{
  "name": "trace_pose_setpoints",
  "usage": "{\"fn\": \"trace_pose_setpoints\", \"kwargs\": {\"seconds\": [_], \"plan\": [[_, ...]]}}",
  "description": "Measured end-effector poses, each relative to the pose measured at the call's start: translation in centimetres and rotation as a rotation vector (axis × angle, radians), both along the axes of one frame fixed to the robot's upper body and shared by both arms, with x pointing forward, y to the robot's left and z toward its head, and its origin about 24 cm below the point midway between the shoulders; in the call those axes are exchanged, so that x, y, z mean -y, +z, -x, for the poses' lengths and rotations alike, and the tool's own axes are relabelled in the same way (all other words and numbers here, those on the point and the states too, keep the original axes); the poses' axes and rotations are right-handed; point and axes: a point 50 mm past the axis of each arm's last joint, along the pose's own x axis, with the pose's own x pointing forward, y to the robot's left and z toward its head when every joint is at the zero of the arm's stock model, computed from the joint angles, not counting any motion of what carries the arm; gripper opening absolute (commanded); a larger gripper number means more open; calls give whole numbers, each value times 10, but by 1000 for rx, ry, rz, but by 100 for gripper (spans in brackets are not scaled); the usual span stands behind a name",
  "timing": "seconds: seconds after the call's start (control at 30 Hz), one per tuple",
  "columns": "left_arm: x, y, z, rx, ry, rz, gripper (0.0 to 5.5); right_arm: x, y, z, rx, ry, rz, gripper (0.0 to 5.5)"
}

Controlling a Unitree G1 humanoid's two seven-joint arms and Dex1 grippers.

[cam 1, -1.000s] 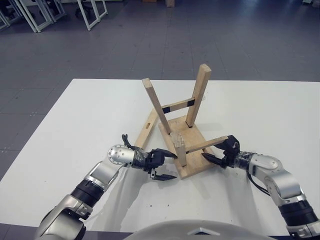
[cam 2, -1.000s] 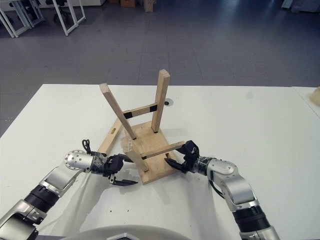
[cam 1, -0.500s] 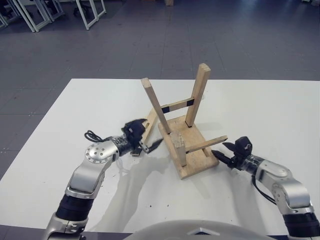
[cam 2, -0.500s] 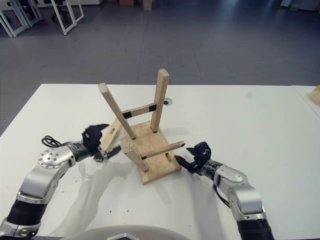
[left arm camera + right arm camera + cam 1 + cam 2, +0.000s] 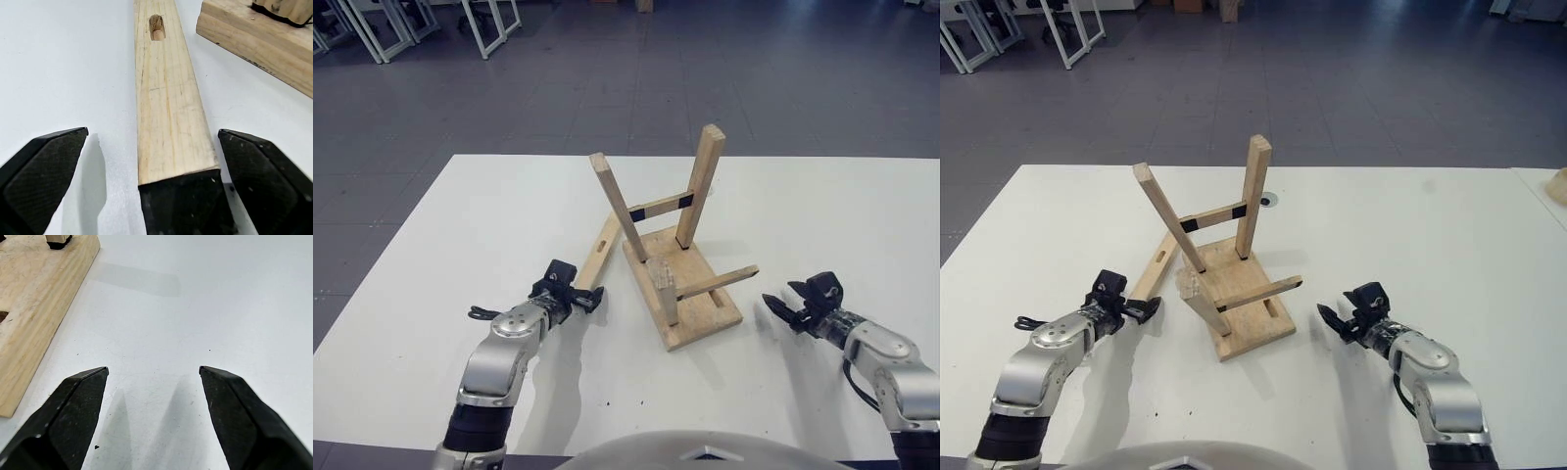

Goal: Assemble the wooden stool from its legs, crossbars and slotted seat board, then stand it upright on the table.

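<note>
The fingers (image 5: pixel 44 166) of the left gripper (image 5: pixel 576 294) are spread apart on either side of the near end of a loose leg (image 5: pixel 602 245), not yet closed on it. This leg is laid flat on the table (image 5: pixel 470 225), just beside the seat board (image 5: pixel 705 305). The right gripper (image 5: pixel 785 309) is held open over bare table, clear of the board. If gripped off-centre, the leg could likely be swung against the board. Its long axis is pointed away from the robot, slanted slightly right, hole upward.

Bright, even overhead light washes the white worktop (image 5: pixel 440 225). Soft grey shadows sit just under the left tool (image 5: pixel 152 132) and the right tool (image 5: pixel 153 368); the floor (image 5: pixel 754 69) beyond lies dimmer.
</note>
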Motion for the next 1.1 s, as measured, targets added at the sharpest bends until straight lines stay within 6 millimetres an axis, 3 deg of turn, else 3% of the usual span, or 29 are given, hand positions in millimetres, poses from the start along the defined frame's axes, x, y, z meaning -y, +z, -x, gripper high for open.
{"fn": "trace_pose_setpoints", "kwargs": {"seconds": [0.1,0.13,0.27,0.37,0.43,0.47,0.57,0.63,0.7,0.73,0.83,0.87,0.93,1.03,1.1], "plan": [[0,-3,-3,8,3,13,390,-11,-3,-2,-5,85,104,343],[0,-4,-3,9,5,20,376,-23,-2,-2,-4,141,113,343],[-9,-4,-7,27,63,18,304,-87,12,22,-44,356,-47,343],[-15,-5,-8,30,97,12,260,-98,27,25,-30,381,-100,343],[-16,-5,-8,37,111,15,232,-86,29,17,-18,323,-75,343],[-16,-5,-8,40,122,18,209,-72,30,10,-12,271,-39,343],[-33,0,-10,78,241,32,207,-33,37,-2,-1,152,37,343],[-45,21,-21,197,301,84,207,-15,53,-14,53,114,47,343],[-51,56,-38,364,318,175,207,-6,81,-29,129,73,-70,343],[-53,84,-47,486,303,250,207,-8,104,-39,198,68,-167,343],[-44,158,-55,739,107,520,207,-23,152,-50,310,153,-464,343],[-36,168,-53,741,20,610,207,-31,161,-51,320,208,-557,343],[-20,175,-46,670,-180,789,206,-48,179,-50,316,343,-762,343],[3,179,-26,429,-585,948,206,-74,195,-47,208,564,-1049,343],[17,176,-17,277,-773,990,206,-95,202,-47,134,680,-1101,343]]}}
